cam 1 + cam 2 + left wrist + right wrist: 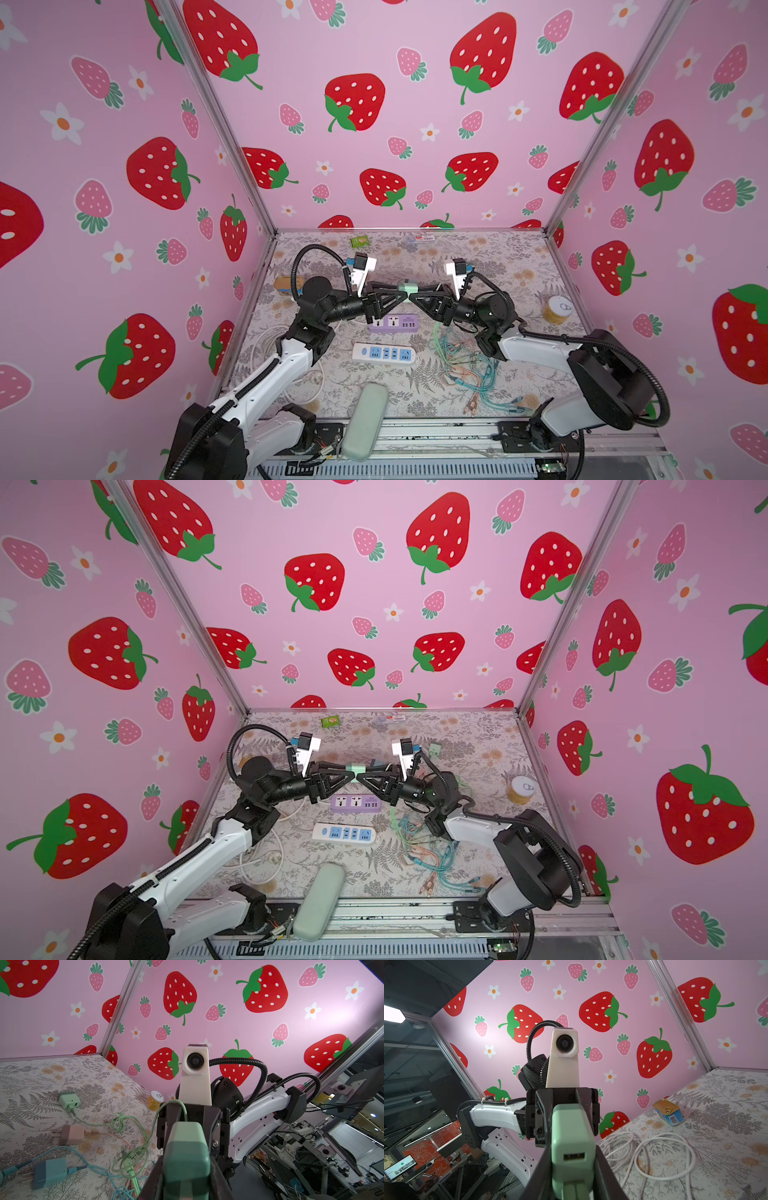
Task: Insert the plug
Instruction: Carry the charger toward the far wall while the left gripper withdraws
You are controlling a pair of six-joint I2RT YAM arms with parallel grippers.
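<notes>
**Item:** 1 plug (407, 287), mint green in 2 tones, boxy, with 1 USB port on a face. It is held off the table over its middle, with the purple power strip (394, 323) lying below and nearer.

**Grip:** The plug is pinched from the left by the left gripper (400, 291) and from the right by the right gripper (414, 294), both with jaws pressed against its sides.

**Surface:** The table (498, 257) is covered in a grey-and-orange floral print.

**Room:** The walls (374, 104) are papered pink with strawberries.

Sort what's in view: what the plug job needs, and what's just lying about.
Job: green plug; left gripper and right gripper, both holding it; purple power strip; white power strip.

Lying about: cable tangle; yellow can; blue tin; green case; green packet.
</notes>
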